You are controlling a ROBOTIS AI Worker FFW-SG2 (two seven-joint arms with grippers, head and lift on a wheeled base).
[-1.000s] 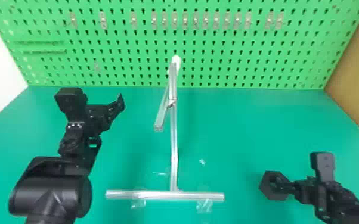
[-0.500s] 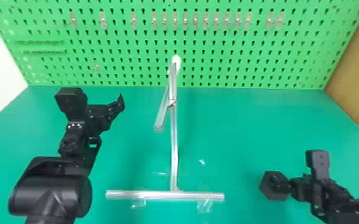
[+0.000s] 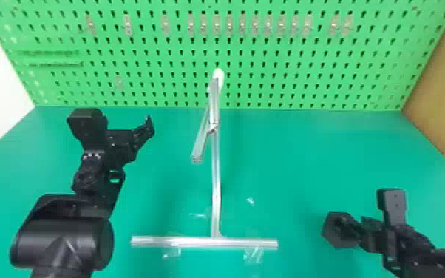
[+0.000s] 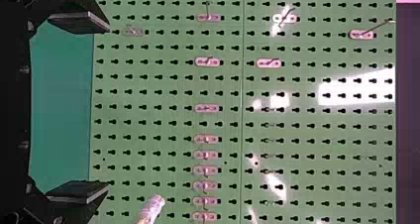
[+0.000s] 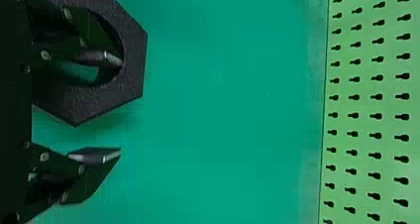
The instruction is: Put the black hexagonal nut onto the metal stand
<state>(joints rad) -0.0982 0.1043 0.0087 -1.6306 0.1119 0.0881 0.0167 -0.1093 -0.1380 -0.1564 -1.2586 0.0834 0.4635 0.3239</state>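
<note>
The black hexagonal nut (image 3: 342,243) sits toward the tabletop's (image 3: 292,166) near right corner, one finger of the spread right gripper (image 3: 351,227) seemingly inside its hole; the left gripper (image 3: 147,127) gapes.

Nut (image 3: 334,241): partly covered by the right gripper (image 3: 356,231) in the head view; cut off in the right wrist view.
Nut contact: cannot tell whether the fingers touch it.
Metal stand (image 3: 216,192): mostly cut off by the left wrist view's edge, its tip blurred.
Left arm (image 3: 61,240): cropped at the near edge.
Right arm (image 3: 443,264): cropped at the right.
Pegboard hooks (image 3: 216,26): too small and blurred for detail in the head view; clearer in the left wrist view.
</note>
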